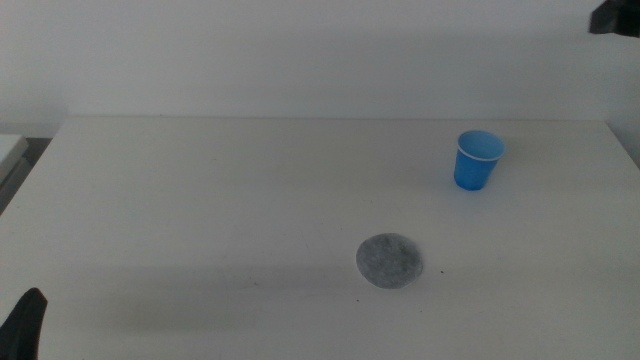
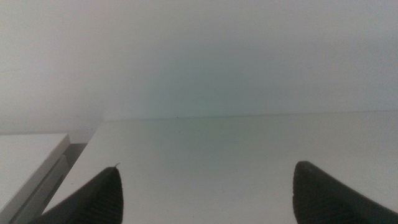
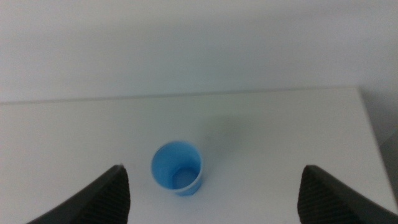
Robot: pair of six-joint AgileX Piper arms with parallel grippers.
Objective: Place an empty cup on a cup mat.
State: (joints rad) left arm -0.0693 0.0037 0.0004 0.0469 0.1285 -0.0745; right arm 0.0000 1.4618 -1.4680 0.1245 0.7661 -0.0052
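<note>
a: what's the left gripper (image 2: 205, 193) doing?
b: it waits at the table's (image 1: 200, 200) near left corner, fingers (image 2: 93, 199) spread wide around nothing.
a: then?
b: the cup mat (image 1: 389, 260) lies flat, well apart from the cup (image 1: 478, 160), which stands upright, empty.
a: the right gripper (image 3: 214, 193)?
b: above, fingers (image 3: 102, 196) wide apart, empty; the cup sits beyond them, between their lines.

Both the left pincer (image 2: 205, 193) and right pincer (image 3: 211, 193) gape wide.
</note>
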